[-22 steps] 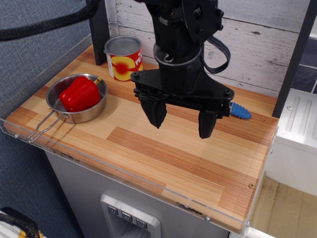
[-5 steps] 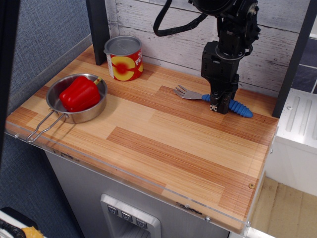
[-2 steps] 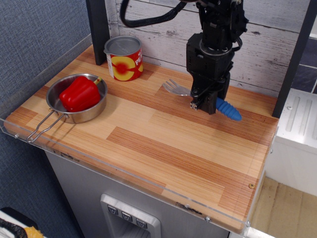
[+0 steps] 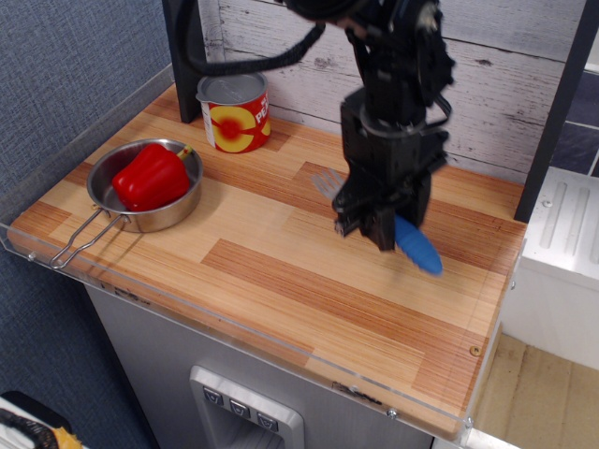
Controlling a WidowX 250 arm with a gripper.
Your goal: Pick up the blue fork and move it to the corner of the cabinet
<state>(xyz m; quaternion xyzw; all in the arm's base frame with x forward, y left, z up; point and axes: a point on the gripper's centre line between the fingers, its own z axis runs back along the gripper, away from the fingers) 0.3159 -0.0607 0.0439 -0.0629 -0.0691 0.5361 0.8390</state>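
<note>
Arm upright, end effector (image 4: 374, 224) pointing down, clamping tilted blue fork (image 4: 415, 245)

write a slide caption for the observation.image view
End effector carries the blue fork above the cabinet.

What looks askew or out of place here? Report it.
Only the blue fork stands out: the gripper is shut on it, and it hangs tilted above the cabinet top. The can, pan and red pepper sit undisturbed.
</note>
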